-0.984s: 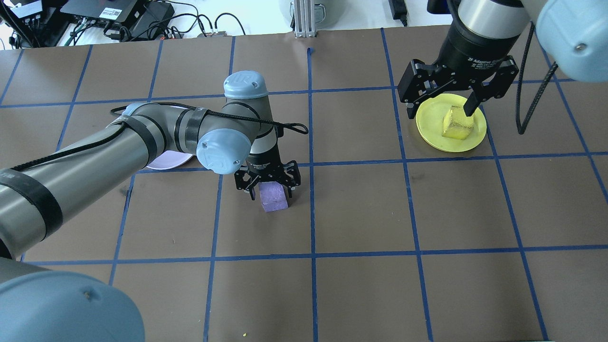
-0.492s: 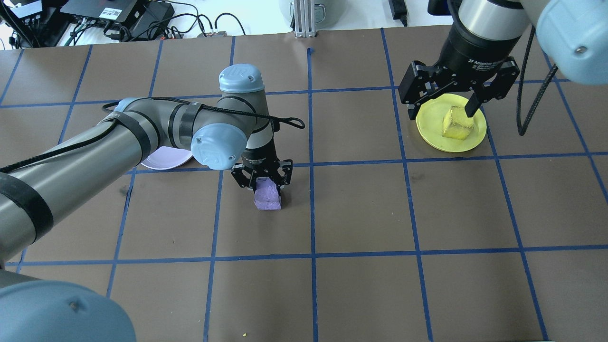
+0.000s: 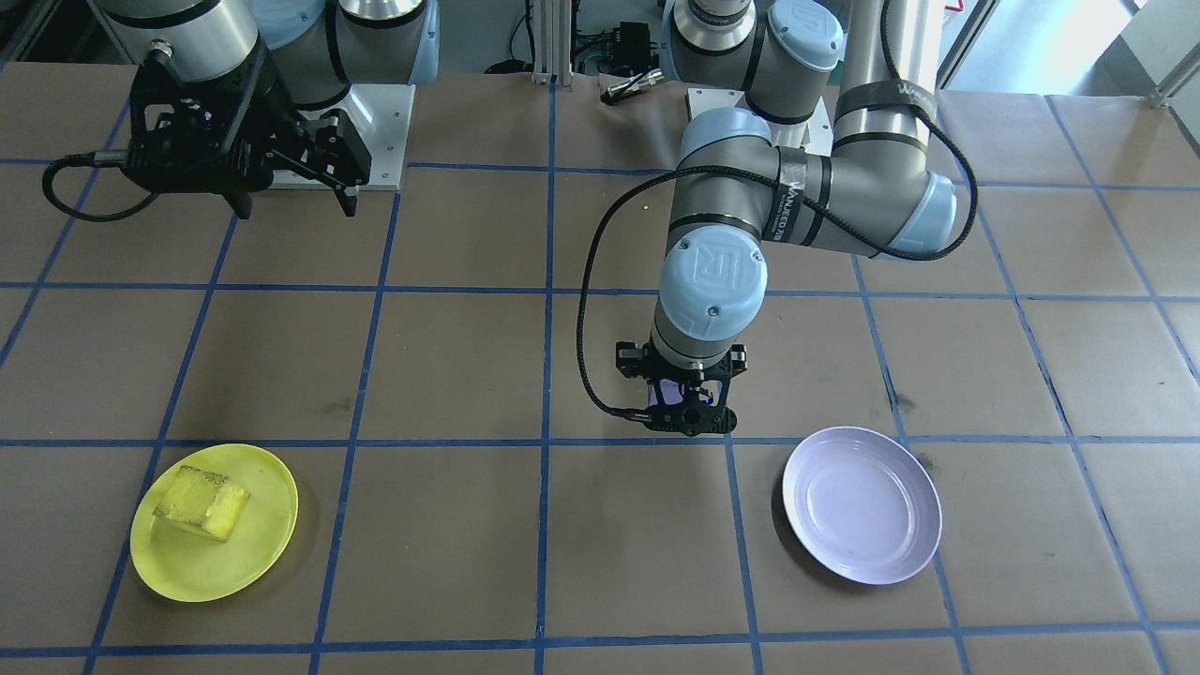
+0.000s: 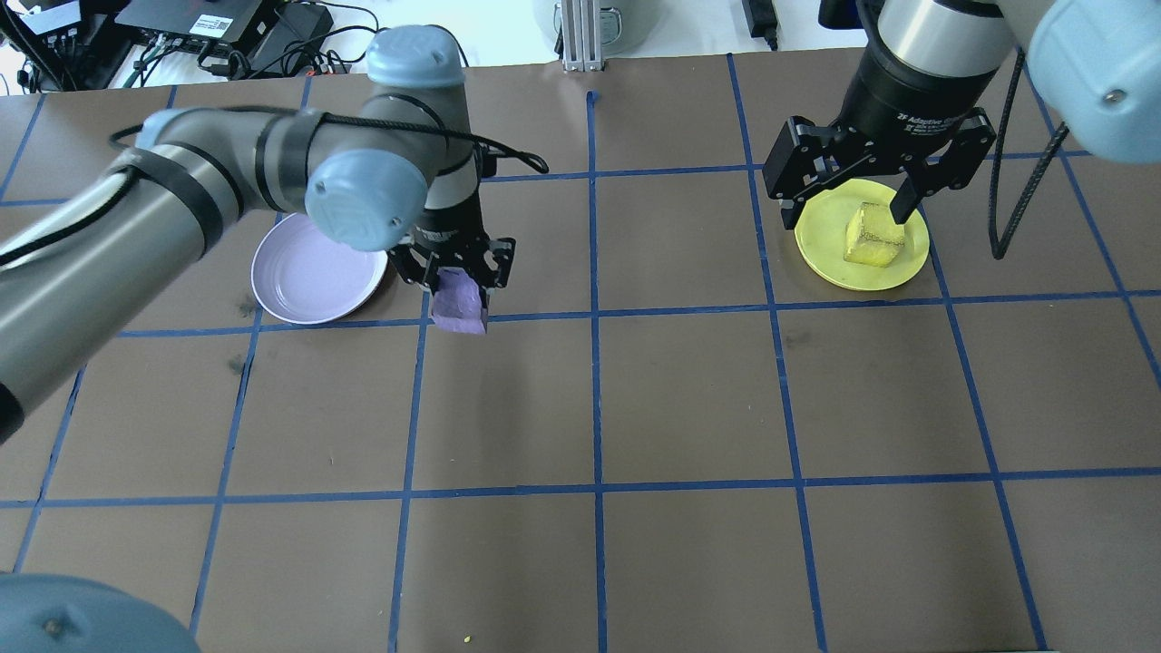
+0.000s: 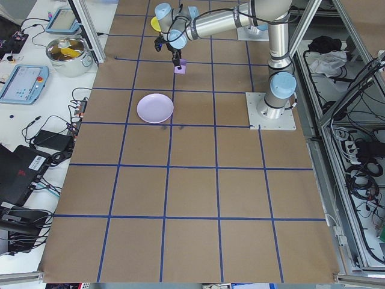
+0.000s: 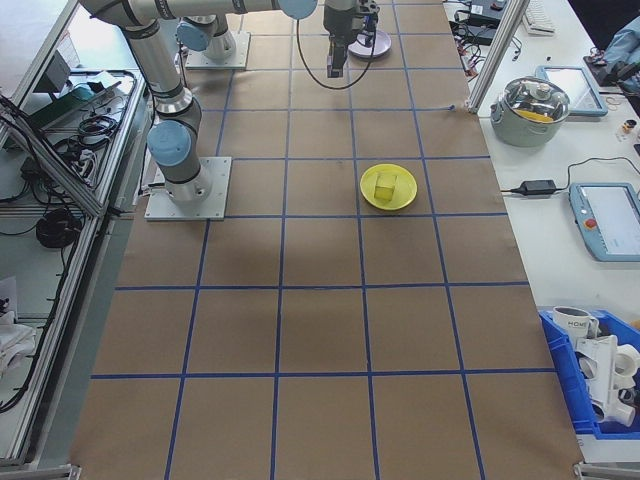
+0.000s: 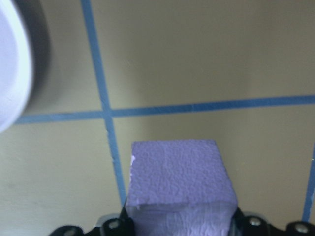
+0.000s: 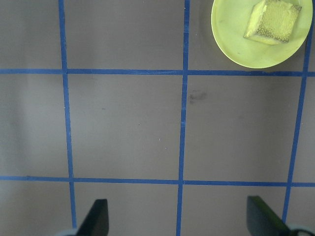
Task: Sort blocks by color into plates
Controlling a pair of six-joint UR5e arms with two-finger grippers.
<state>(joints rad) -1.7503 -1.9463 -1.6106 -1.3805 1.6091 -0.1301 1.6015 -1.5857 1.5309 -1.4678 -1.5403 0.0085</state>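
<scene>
Purple block (image 4: 458, 305) pinched between the fingers of the left gripper (image 4: 453, 275), lifted clear of the brown paper and hanging just beside the lavender plate (image 4: 313, 281), off that plate's rim on the side toward the table's middle, not over it. Seen from the left wrist camera: rough purple cube (image 7: 178, 179) filling the lower centre, clamped at the bottom edge, with a sliver of lavender plate rim (image 7: 12, 78) at the far left and a crossing of blue tape lines (image 7: 106, 115) between plate and block. Lavender plate bare inside and glossy in the front-facing view (image 3: 862, 504), left gripper (image 3: 689, 412) hanging near it, on the side toward the yellow plate, only a glimpse of purple showing between the fingers.

Well apart from the lavender plate, across the table: yellow plate (image 4: 862, 234) with the yellow block (image 4: 874, 235) resting inside it, tilted a little, toward the plate's middle. Right gripper (image 4: 875, 177) spread wide and holding nothing, raised high above the table, touching neither plate nor block. From the right wrist camera: two dark fingertips (image 8: 96, 216) far apart at the bottom corners, yellow plate (image 8: 231, 34) and its block (image 8: 273, 22) far off at the top right corner
</scene>
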